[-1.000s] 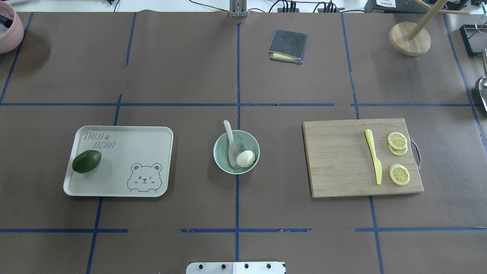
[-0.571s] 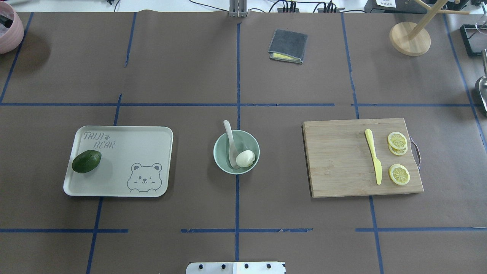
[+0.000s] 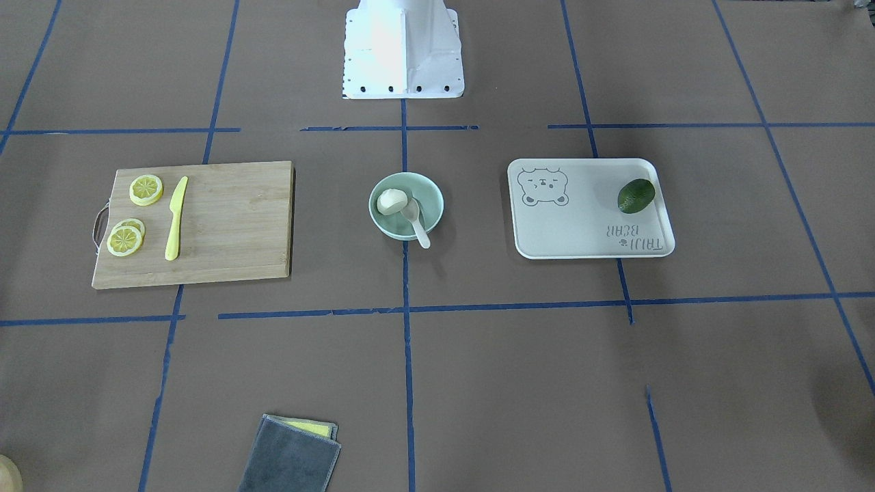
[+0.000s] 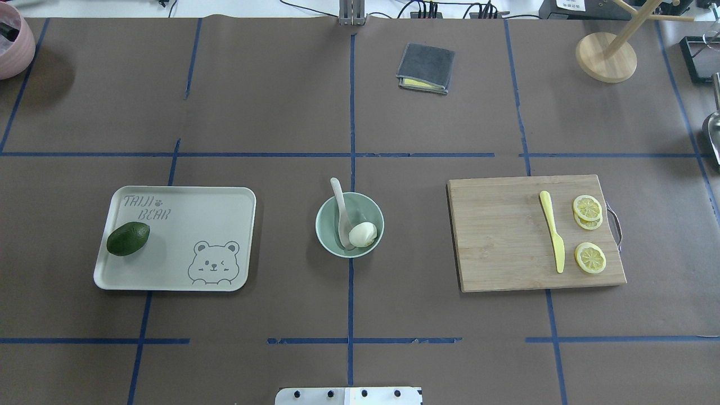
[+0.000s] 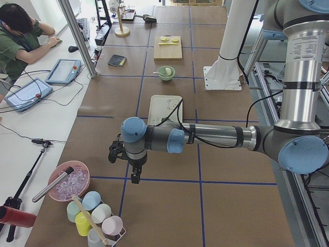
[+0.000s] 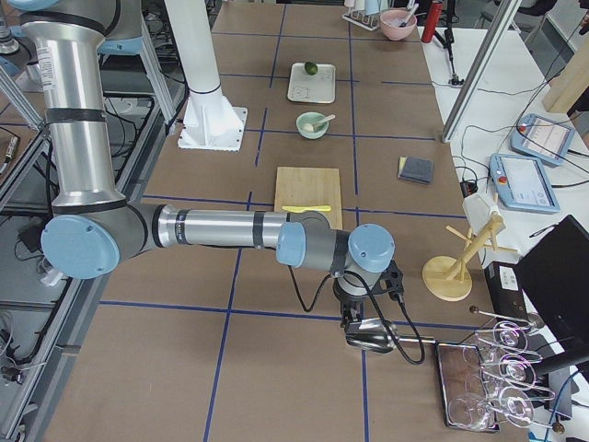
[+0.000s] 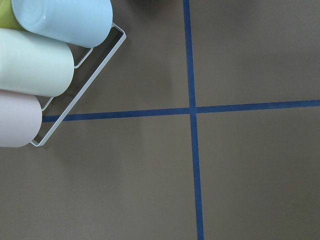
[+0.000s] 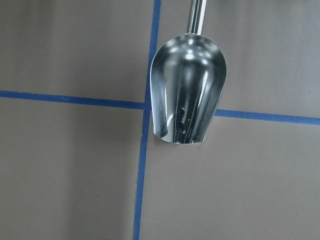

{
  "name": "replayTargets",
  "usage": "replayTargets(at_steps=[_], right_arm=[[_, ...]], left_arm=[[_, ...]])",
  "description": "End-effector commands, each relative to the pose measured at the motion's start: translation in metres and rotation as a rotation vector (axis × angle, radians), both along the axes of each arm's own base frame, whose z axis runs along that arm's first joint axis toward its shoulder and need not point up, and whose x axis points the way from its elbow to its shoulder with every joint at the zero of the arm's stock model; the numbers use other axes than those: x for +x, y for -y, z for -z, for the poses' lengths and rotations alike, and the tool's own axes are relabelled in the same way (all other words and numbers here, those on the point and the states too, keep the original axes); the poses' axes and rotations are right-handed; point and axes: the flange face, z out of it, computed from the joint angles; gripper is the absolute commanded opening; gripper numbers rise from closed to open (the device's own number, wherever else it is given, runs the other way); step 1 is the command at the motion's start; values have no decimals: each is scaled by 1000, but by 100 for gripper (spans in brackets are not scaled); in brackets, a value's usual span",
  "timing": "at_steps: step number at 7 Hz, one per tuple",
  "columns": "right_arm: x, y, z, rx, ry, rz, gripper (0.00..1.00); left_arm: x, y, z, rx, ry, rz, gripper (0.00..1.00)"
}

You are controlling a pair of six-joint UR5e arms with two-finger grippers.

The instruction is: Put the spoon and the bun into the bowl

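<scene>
The pale mint-green bowl (image 4: 372, 212) sits at the middle of the table. The cream bun (image 4: 363, 234) lies inside it. The off-white spoon (image 4: 341, 203) rests in the bowl with its scoop beside the bun and its handle over the far rim. The bowl (image 3: 429, 198), bun (image 3: 391, 201) and spoon (image 3: 418, 223) also show in the front-facing view. My left gripper (image 5: 135, 176) hangs far off at the table's left end. My right gripper (image 6: 352, 319) hangs far off at the right end. I cannot tell whether either is open or shut.
A white bear-print tray (image 4: 197, 225) with an avocado (image 4: 128, 238) lies left of the bowl. A wooden board (image 4: 506, 236) with a yellow knife (image 4: 552, 230) and lemon slices (image 4: 588, 209) lies to its right. A metal scoop (image 8: 187, 95) lies under my right wrist, and several cups (image 7: 35, 70) lie under my left.
</scene>
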Motion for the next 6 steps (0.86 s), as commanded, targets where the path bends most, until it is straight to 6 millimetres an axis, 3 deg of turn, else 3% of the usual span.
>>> replayTargets(at_steps=[1, 6], right_arm=[[0, -7, -16, 9, 1, -85, 100], [-3, -4, -8, 5, 52, -102, 100]], left_arm=[[0, 0, 0, 0, 1, 0, 100], [0, 0, 0, -2, 1, 1, 100]])
